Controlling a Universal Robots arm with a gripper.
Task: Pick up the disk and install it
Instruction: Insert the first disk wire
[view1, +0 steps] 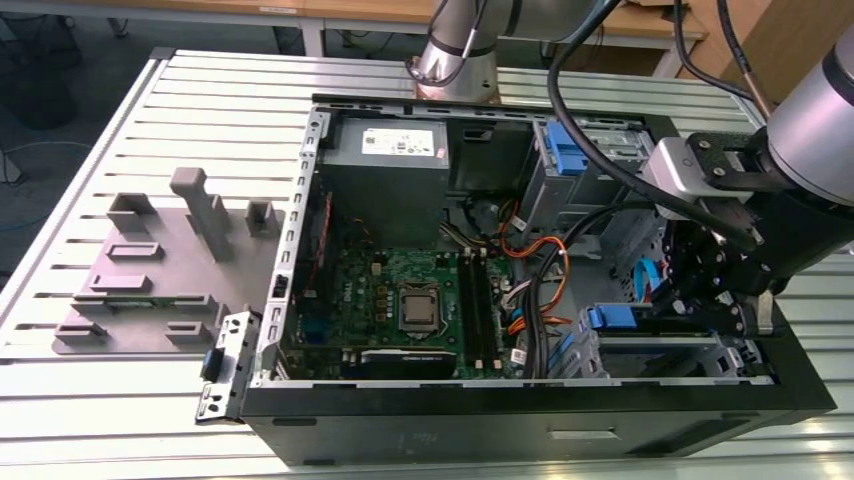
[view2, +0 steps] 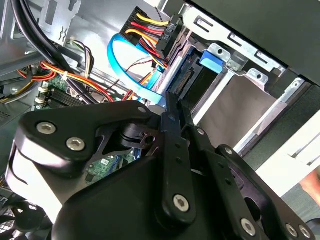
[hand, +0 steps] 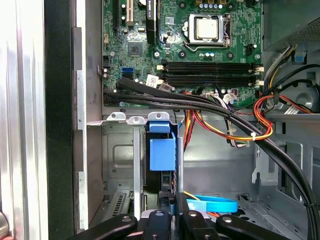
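Pincer (view2: 174, 102) is closed. Its two black fingers (view2: 169, 130) lie side by side with barely a slit between them, and nothing is seen clamped there. The tips stand at the connector end of the disk (view2: 186, 80); whether they bear on it or stop just short cannot be told. Judgement: a closed pincer presented end-on suits pushing a drive home, not carrying it.

Location of the disk: it stands on edge in a slot of the drive cage (view2: 252, 75), inside the open computer case (view1: 534, 435). This is at the corner toward the exterior view's right. In the first wrist view the disk (hand: 162, 152) shows its blue plastic end between the cage (hand: 117, 150) walls, directly in line with the pincer (hand: 169, 200). In the exterior view that blue end (view1: 614, 318) lies just beside the pincer (view1: 701, 305), which reaches down into the case.

Judgement on seating: the disk appears to be largely within its slot, held upright by the cage. Full latching cannot be confirmed.

Cabling: a black plug (view2: 167, 35) with red and yellow wires and a blue flat cable (view2: 120, 65) hang close by the connector end. Whether either is joined to the disk cannot be told.
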